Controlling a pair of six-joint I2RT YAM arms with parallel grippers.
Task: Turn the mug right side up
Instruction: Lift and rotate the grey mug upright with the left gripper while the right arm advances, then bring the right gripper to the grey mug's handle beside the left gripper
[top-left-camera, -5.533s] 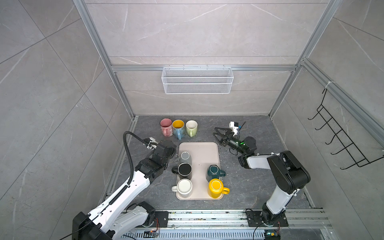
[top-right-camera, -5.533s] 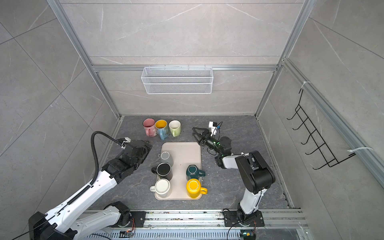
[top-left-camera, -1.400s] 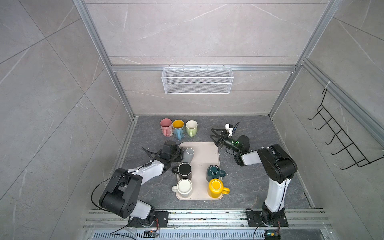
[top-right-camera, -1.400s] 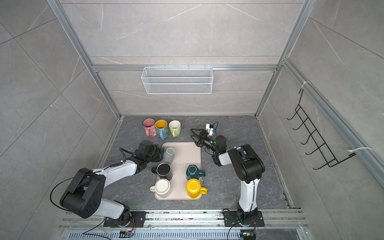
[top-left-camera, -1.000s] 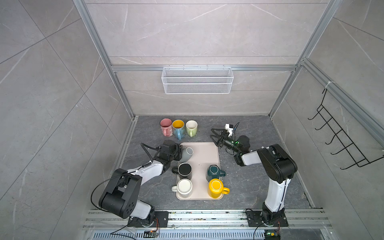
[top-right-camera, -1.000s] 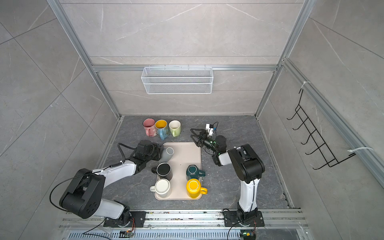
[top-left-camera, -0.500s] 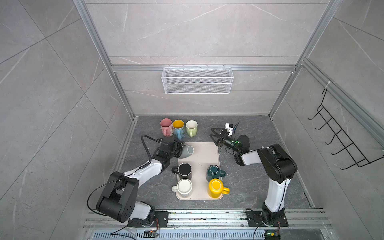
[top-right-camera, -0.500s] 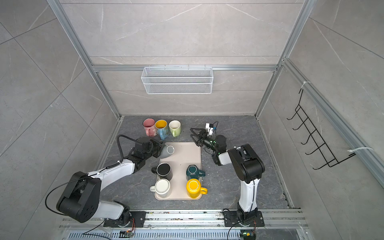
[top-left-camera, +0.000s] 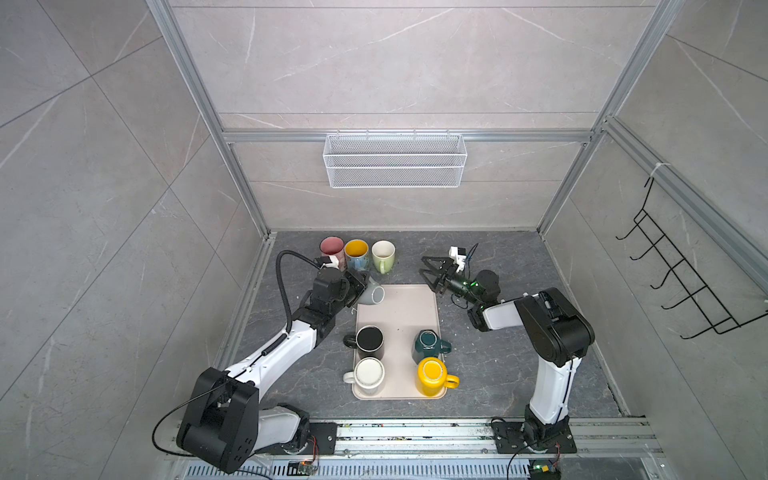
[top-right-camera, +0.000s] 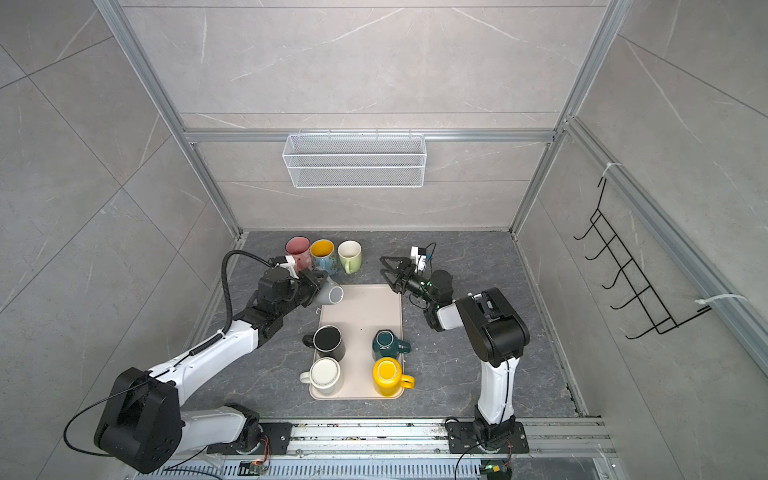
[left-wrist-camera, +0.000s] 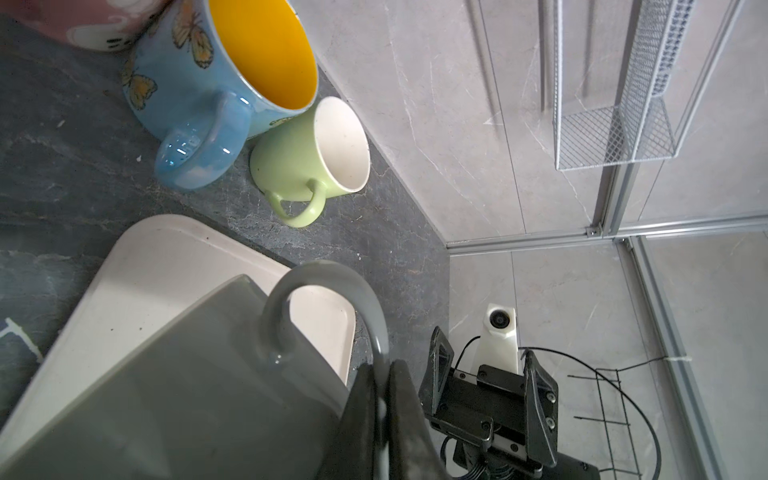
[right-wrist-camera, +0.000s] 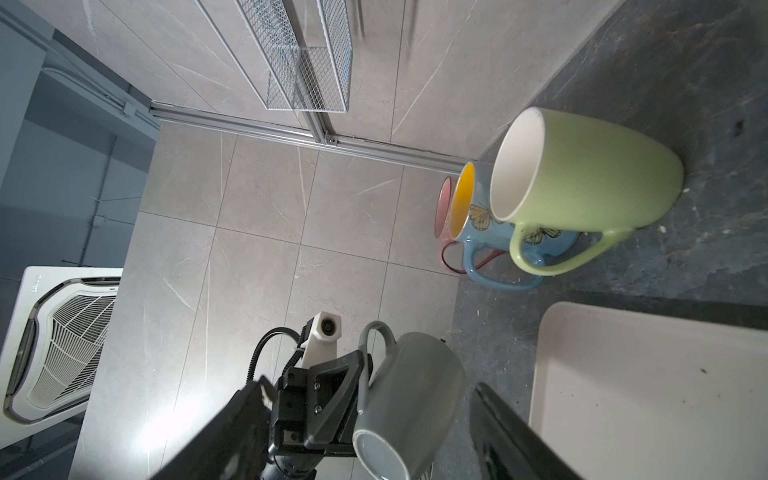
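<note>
The grey mug (top-left-camera: 372, 294) (top-right-camera: 331, 295) hangs tilted on its side above the far left corner of the beige tray (top-left-camera: 411, 309) (top-right-camera: 365, 309). My left gripper (top-left-camera: 358, 286) (top-right-camera: 316, 283) is shut on its handle. In the left wrist view the black fingers (left-wrist-camera: 401, 411) pinch the thin grey handle (left-wrist-camera: 332, 274) beside the mug body (left-wrist-camera: 187, 395). My right gripper (top-left-camera: 428, 274) (top-right-camera: 388, 270) stands open past the tray's far right corner, apart from the mug. In the right wrist view the grey mug (right-wrist-camera: 411, 390) shows between its spread fingers (right-wrist-camera: 509, 428), one round end facing them.
On the tray stand a black mug (top-left-camera: 370, 338), a dark green mug (top-left-camera: 428, 343), a white mug (top-left-camera: 368, 372) and a yellow mug (top-left-camera: 432, 372). Pink (top-left-camera: 331, 246), blue (top-left-camera: 356, 249) and light green (top-left-camera: 383, 251) mugs stand upright near the back wall. A wire basket (top-left-camera: 395, 166) hangs above.
My left gripper has lifted the grey mug off the tray, carried it toward the far left corner and tipped it onto its side. The right arm has moved down a little.
</note>
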